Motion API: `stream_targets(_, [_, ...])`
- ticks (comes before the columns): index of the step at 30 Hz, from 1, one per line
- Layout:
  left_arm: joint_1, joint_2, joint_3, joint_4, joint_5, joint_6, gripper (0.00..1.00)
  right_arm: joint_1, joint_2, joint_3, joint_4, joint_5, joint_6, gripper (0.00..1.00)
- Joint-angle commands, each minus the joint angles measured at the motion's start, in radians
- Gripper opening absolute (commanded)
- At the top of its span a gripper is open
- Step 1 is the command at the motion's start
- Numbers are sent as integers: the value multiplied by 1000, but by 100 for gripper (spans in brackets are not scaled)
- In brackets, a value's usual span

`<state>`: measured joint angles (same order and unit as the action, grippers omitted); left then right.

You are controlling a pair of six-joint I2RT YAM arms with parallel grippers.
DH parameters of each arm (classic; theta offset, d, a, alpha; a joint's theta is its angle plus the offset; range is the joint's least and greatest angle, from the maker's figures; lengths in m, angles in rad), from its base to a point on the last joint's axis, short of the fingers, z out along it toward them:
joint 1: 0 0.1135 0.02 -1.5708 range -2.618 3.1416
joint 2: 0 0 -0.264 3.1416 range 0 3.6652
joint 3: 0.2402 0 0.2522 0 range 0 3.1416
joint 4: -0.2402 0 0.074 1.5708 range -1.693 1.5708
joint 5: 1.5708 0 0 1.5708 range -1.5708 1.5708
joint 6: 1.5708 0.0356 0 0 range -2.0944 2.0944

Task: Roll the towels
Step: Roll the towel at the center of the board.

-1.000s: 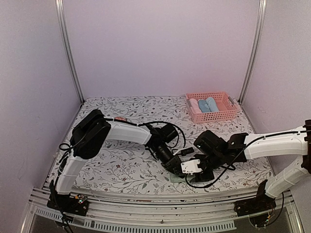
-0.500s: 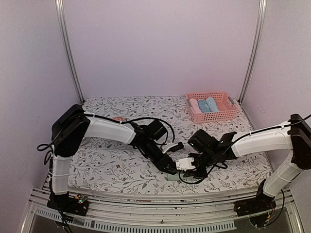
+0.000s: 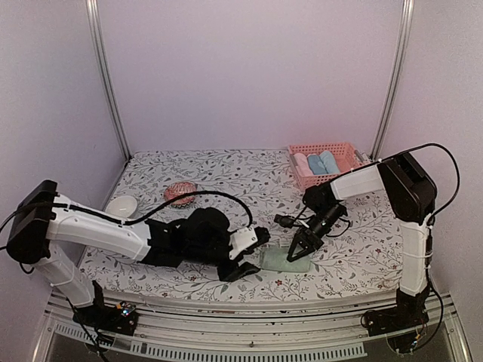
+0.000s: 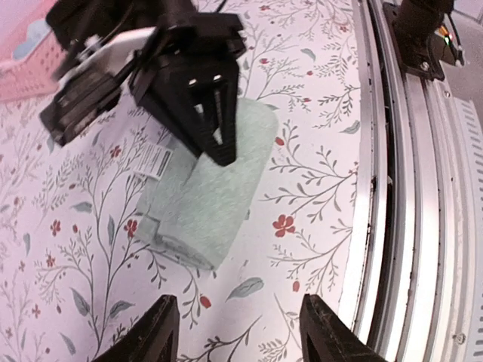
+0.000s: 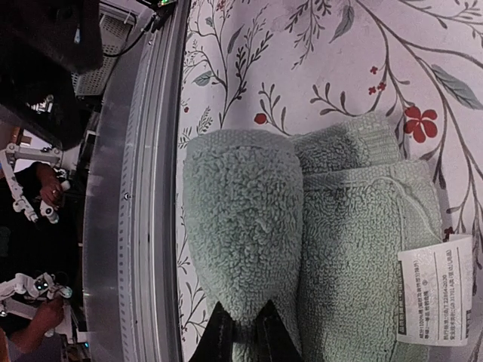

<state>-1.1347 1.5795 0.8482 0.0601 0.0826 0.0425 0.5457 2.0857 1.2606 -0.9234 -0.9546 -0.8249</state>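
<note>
Right hand (image 3: 298, 251) nips the towel (image 3: 278, 262), lower centre, near its middle. Left hand (image 3: 249, 255) hangs open just left, along its length.

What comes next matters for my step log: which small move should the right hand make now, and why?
Probably a short lift. The right hand is pinched shut on the pale sage green terry towel, which lies only partly rolled; the left hand is open and off it. Other rolled towels sit in the pink plastic basket.
</note>
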Motion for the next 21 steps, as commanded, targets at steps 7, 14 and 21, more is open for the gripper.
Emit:
stream_targets(7, [-138,259,215,12,-308,416,59,-18,135,39,-153,58,-40,9])
stream_targets(14, [-152,427,328,-60,-330,486,56,-18,132,28,-140,50,-33,9])
stream_targets(21, [-157,509,385,-128,-352,476,47,-18,126,44,-144,48,-29,11])
